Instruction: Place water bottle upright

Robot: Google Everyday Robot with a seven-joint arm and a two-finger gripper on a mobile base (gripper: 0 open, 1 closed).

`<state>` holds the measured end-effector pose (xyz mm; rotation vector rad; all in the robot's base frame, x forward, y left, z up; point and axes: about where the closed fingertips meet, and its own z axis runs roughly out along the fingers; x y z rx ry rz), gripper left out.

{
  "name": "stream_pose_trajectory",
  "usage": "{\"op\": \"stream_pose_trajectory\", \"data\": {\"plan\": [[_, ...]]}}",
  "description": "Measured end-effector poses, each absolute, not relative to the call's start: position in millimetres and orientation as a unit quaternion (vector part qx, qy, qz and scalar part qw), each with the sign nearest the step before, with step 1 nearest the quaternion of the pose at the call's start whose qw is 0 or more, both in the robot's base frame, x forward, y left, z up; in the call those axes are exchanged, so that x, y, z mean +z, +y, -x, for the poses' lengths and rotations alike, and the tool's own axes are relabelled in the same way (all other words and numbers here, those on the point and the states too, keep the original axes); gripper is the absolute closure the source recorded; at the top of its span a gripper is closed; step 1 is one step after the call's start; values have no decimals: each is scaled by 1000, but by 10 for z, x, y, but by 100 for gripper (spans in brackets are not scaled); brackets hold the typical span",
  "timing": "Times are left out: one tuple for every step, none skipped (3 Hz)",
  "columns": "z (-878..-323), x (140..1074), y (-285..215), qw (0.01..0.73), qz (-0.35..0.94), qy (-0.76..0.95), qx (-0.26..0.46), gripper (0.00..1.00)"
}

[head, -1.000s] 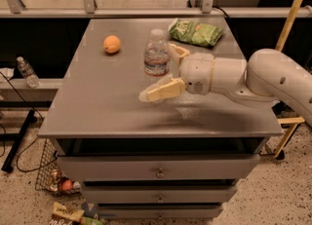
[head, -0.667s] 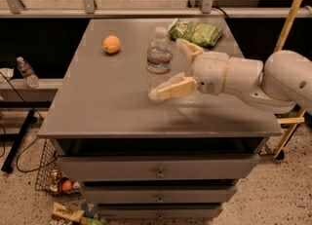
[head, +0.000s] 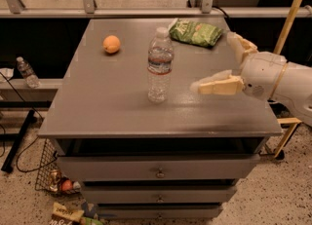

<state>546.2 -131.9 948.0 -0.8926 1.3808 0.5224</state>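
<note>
Midway across the grey cabinet top [head: 107, 104] the water bottle [head: 160, 65] stands upright. To its right, apart, the gripper [head: 212, 62] hovers spread wide, gripping nothing; farther back lie an orange [head: 111, 44] and a green snack bag [head: 196, 32].

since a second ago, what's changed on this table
The gripper has drawn back to the right, away from the water bottle, with its fingers open and holding nothing. The water bottle stands upright on the table where it was, clear of the gripper. The orange and the green chip bag have not moved.
</note>
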Motion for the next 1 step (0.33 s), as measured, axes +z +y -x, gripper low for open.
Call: {"op": "stream_pose_trajectory", "data": {"plan": [[-5462, 9480, -1318, 650, 393, 608, 230, 0]]}}
